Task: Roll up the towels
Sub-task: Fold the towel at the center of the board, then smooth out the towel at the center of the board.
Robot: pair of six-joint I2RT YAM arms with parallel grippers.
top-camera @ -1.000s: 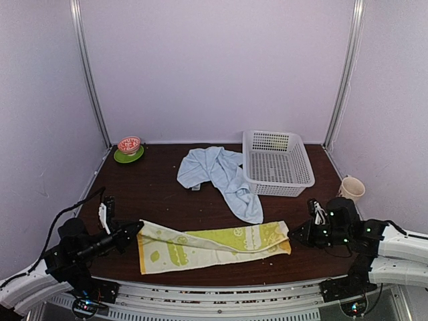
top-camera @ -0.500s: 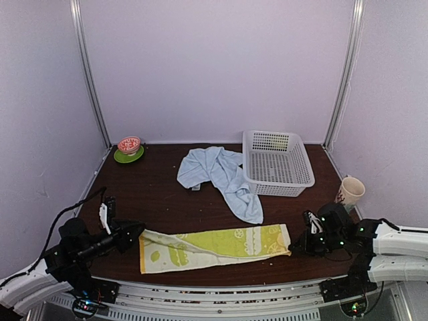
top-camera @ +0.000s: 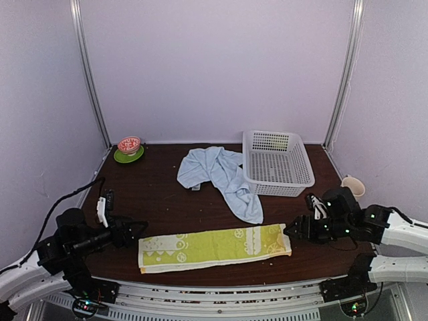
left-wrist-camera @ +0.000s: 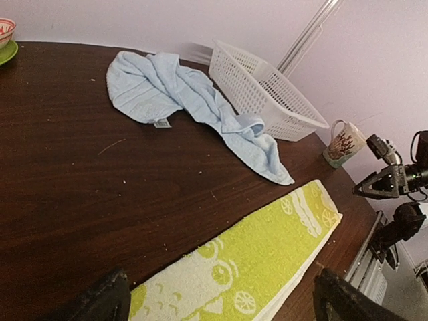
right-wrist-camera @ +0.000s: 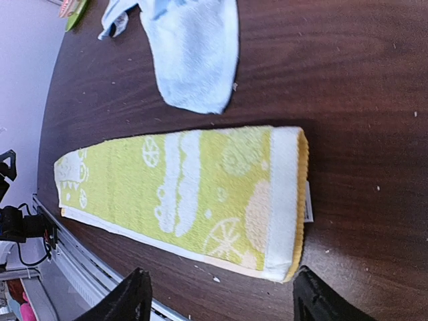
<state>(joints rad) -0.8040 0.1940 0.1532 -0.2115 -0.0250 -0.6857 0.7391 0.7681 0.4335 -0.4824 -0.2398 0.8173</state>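
1. Since the earlier frames, both hands have let go of the yellow-green towel (top-camera: 214,246). Its upper layer no longer sags between them, and it now lies flat on the table (top-camera: 167,200).
2. That towel is a long, narrow strip of nubby terry along the near edge. It appears folded lengthwise, with a white border and pale circle and flower prints on the green.
3. The left hand (top-camera: 137,229) sits just beside the strip's left end with its jaws spread wide and nothing between them. In its wrist view the black fingertips (left-wrist-camera: 107,301) stand at opposite lower corners.
4. The right hand (top-camera: 292,231) is just off the strip's right end, its jaws also parted and gripping nothing. Its dark fingers (right-wrist-camera: 134,297) frame the white-bordered end from below. Whether either tip brushes the cloth is hard to say.
5. The light-blue towel (top-camera: 221,177) lies crumpled in soft folds farther back at mid-table. One tapered tail of it reaches toward the green strip but stays apart from it.
6. A white plastic lattice basket (top-camera: 294,180), rectangular with sloped walls, stands just right of the blue cloth.
7. A pale printed mug (top-camera: 352,186) stands at the table's right edge.
8. A small red-patterned bowl (top-camera: 129,144) rests on a green saucer (top-camera: 120,157) in the far left corner.
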